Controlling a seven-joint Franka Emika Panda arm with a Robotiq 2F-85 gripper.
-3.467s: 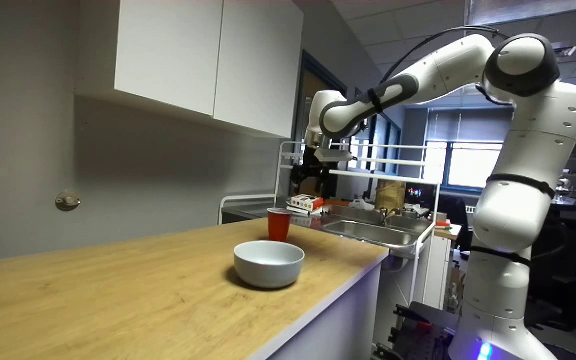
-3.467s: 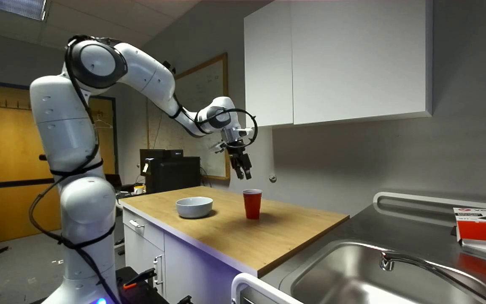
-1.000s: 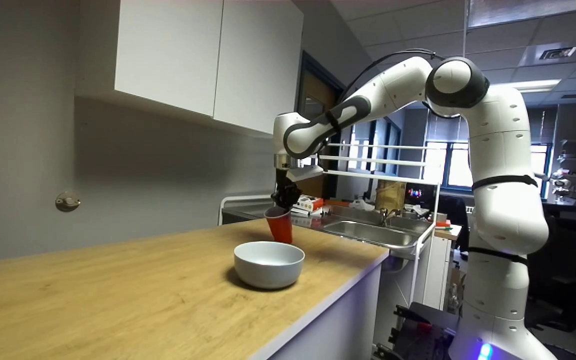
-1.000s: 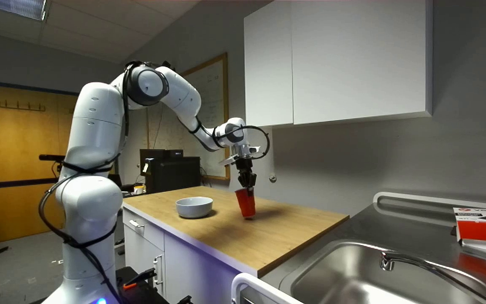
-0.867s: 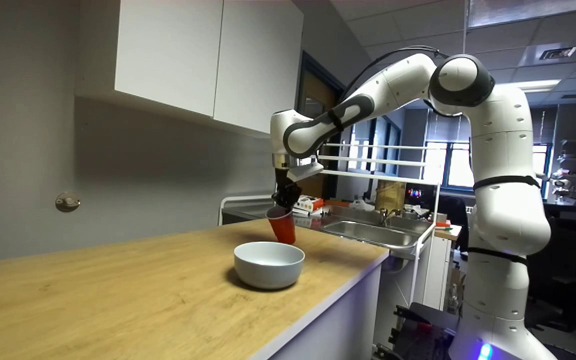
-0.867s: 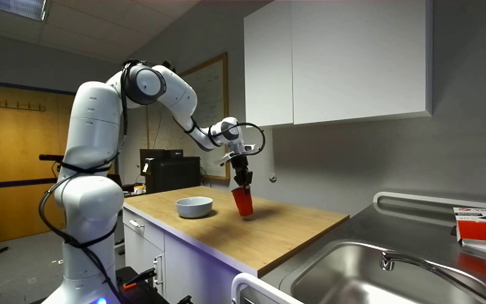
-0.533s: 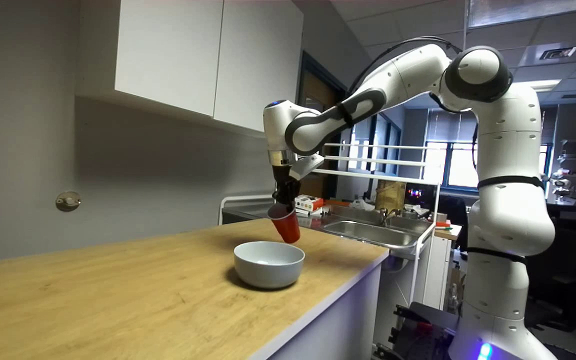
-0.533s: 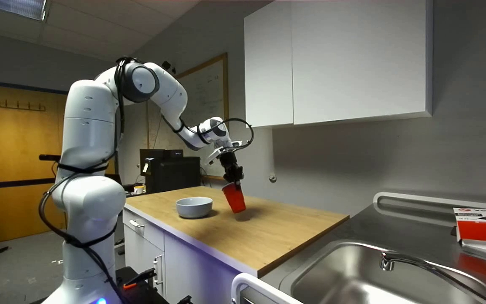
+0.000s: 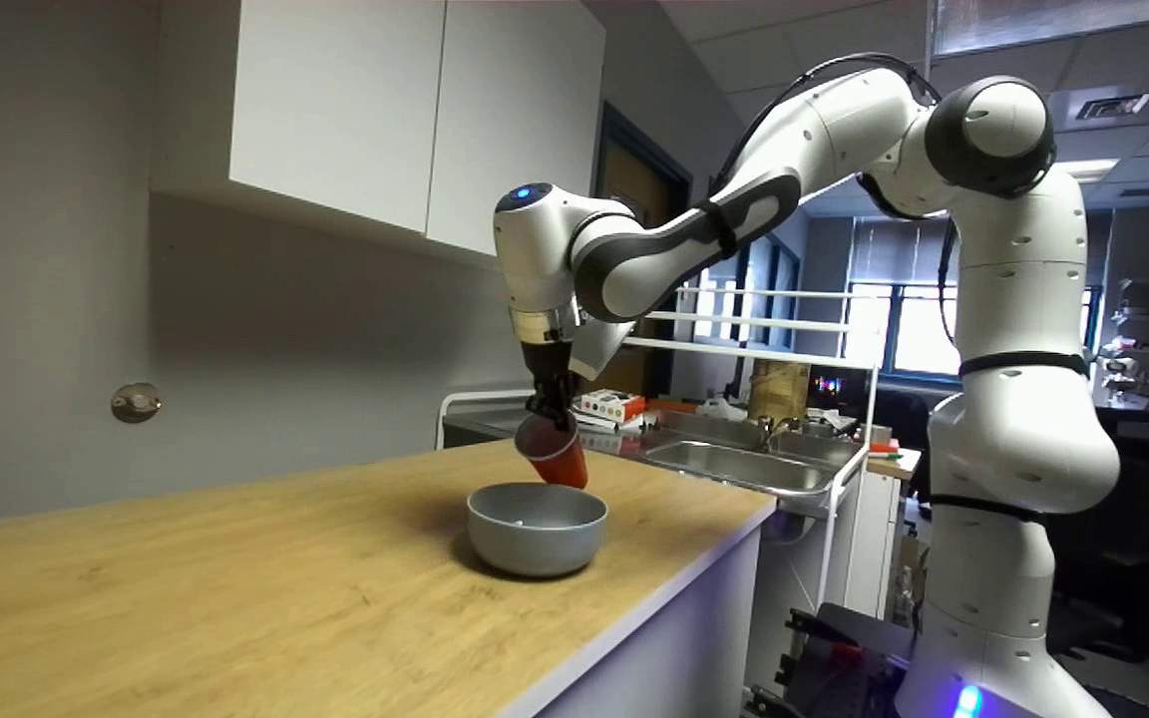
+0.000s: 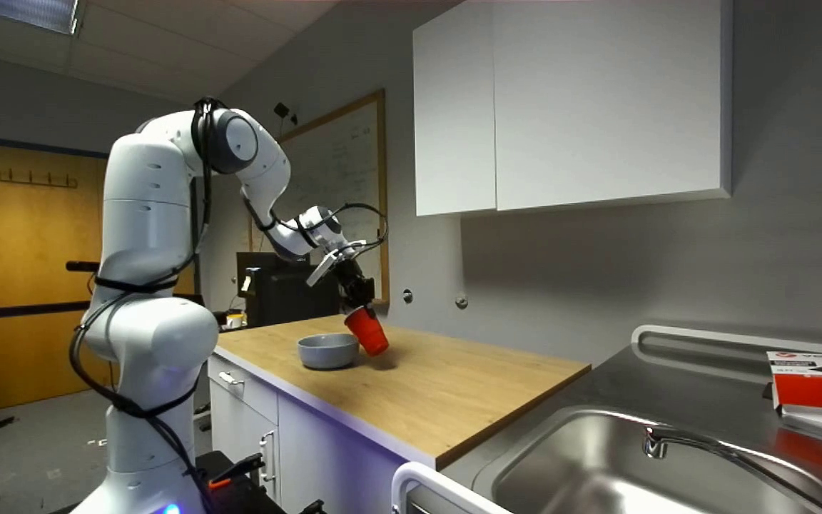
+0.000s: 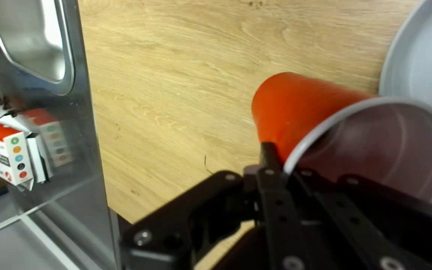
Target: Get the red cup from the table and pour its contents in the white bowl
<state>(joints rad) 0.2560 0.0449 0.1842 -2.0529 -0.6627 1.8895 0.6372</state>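
The red cup [image 9: 563, 465] hangs tilted just off the table [image 9: 285, 558], its mouth leaning toward the white bowl [image 9: 538, 546]. My gripper [image 10: 362, 308] is shut on the cup's wall at the rim. In the wrist view a dark fingertip [image 11: 270, 152] presses the outside of the red cup [image 11: 298, 103], while the other finger lies at its inner side. Close beside the cup stands the white bowl [image 10: 328, 353], upright on the table. A small pale spot shows inside the bowl; what it is I cannot tell. The cup's contents cannot be made out.
A wall cabinet [image 9: 415, 120] overhangs the back of the table. At one end come a steel sink [image 10: 575, 471] with a faucet [image 10: 711, 450], a red-and-white box [image 10: 818, 389] and a white rack [image 9: 764, 356]. The table's front edge [image 9: 634, 608] runs near the bowl.
Earlier the cup stood upright with my gripper above it. Since then the gripper has closed on its rim, lifted it, carried it toward the bowl and tilted it.
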